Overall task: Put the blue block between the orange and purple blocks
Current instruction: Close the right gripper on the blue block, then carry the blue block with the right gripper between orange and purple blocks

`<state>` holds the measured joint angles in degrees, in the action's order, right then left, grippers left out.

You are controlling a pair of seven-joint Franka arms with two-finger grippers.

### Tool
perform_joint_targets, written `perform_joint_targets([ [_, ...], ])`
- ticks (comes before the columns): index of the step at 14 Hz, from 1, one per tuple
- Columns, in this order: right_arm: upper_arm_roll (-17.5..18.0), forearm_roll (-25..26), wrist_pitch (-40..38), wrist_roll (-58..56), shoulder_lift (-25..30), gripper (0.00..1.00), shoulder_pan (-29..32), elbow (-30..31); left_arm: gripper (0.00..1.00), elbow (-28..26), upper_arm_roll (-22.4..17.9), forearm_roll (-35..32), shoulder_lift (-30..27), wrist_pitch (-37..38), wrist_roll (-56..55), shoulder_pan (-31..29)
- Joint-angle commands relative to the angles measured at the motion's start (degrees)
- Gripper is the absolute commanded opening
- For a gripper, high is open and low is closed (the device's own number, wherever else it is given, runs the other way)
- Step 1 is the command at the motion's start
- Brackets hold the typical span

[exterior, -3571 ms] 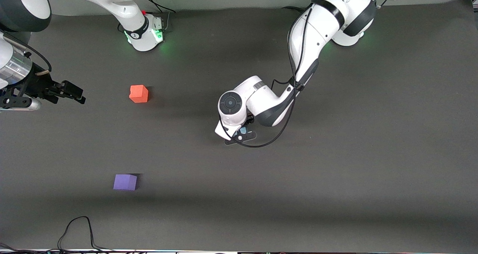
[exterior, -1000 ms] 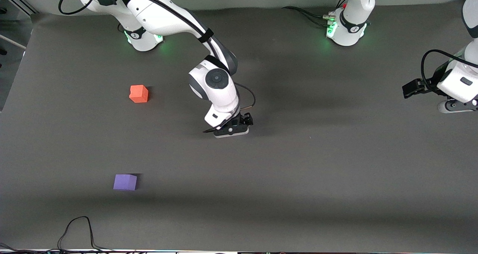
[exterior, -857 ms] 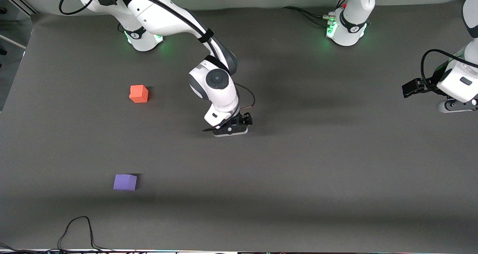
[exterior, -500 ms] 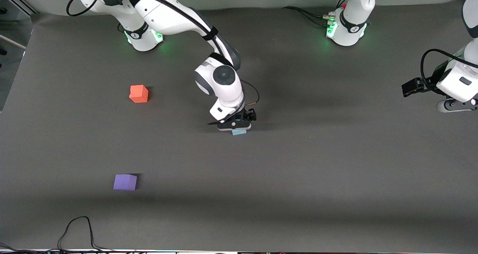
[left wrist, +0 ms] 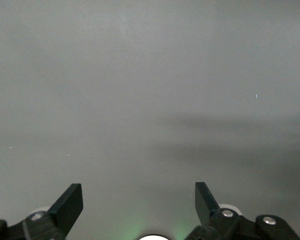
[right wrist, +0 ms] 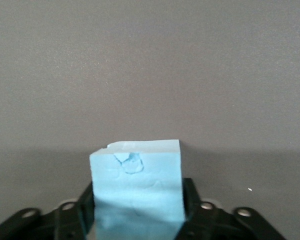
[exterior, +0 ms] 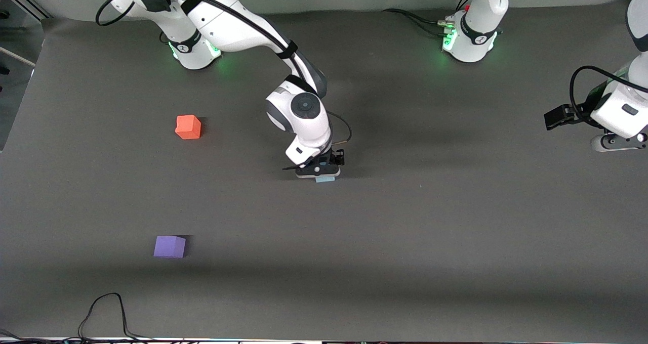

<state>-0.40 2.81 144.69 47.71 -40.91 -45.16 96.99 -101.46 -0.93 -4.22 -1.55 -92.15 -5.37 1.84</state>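
Right gripper: we see the right gripper (exterior: 320, 174) at mid-table with its fingers pressed on two opposite sides of the blue block (right wrist: 136, 190); in the front view only a sliver of the block (exterior: 324, 179) shows under the hand.
Height: we cannot tell from these views whether the block rests on the table (exterior: 455, 232) or is just clear of it.
Left gripper: the left gripper (left wrist: 138, 202) waits over the left arm's end of the table, fingers spread and holding nothing.
Targets: the orange block (exterior: 188, 127) and the purple block (exterior: 169, 246) sit well apart toward the right arm's end, orange farther from the front camera, purple nearer.
Slip risk: we judge the foam-like cube could twist or slide if the pinch is light, since its top face already looks dented.
Drag risk: if the lift is too low, we expect the block to catch on the table during the carry.
Placement risk: we think a drop off the line between the two cubes, or a sweep that nudges either one, would spoil the result.
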Motion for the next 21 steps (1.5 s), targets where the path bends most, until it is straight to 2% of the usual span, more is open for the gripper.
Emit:
perform_joint_targets([
  [1, -0.5, 1.5, 0.5, 1.0, 0.5, 0.28, 0.3, 0.1, 1.0, -0.8, -0.5, 0.2, -1.2, 0.5, 1.1, 0.5],
  [3, -0.7, 1.0, -3.9, 0.5, 3.6, 0.28, 1.4, -0.1, 1.0, -0.8, -0.5, 0.2, -1.2, 0.5, 1.6, 0.3],
  [5, -0.6, 0.2, -11.2, -4.3, 9.4, 0.29, 5.6, 0.6, 1.0, -0.8, -0.6, 0.1, -1.2, 0.6, 1.9, 0.1],
  [7, -0.9, -6.1, -17.2, -11.7, 15.6, 0.31, 9.5, 2.1, 1.0, -0.8, -0.7, 0.2, -1.1, 0.6, 2.8, 0.0],
  [9, -2.5, -7.0, -16.8, -15.3, 22.9, 0.33, 13.4, 9.2, 1.0, -0.8, -0.7, 0.1, -1.1, 0.6, 2.8, 0.0],
  [10, -4.9, -7.0, -15.8, -18.3, 26.5, 0.33, 14.6, 13.3, 1.0, -0.8, -0.7, 0.1, -1.1, 0.6, 2.8, 0.0],
  [13, -16.2, -7.6, -13.5, -31.1, 33.0, 0.33, 14.7, 23.5, 1.0, -0.8, -0.7, 0.1, -1.1, 0.6, 2.8, 0.1],
  [15, -23.1, -8.8, -9.5, -41.2, 33.2, 0.33, 14.7, 28.8, 1.0, -0.8, -0.8, 0.1, -1.1, 0.7, 2.8, 0.1],
  [16, -24.6, -10.8, -6.8, -44.9, 32.7, 0.33, 14.7, 30.9, 1.0, -0.8, -0.7, 0.1, -1.1, 0.7, 2.8, 0.0],
  [18, -26.2, -13.0, -2.2, -48.3, 29.1, 0.33, 14.8, 32.9, 1.0, -0.8, -0.7, 0.1, -1.1, 0.6, 2.8, 0.1],
  [21, -26.7, -13.0, 7.9, -49.0, 23.2, 0.35, 14.8, 35.5, 1.0, -0.8, -0.7, 0.1, -1.1, 0.7, 2.7, 0.2],
])
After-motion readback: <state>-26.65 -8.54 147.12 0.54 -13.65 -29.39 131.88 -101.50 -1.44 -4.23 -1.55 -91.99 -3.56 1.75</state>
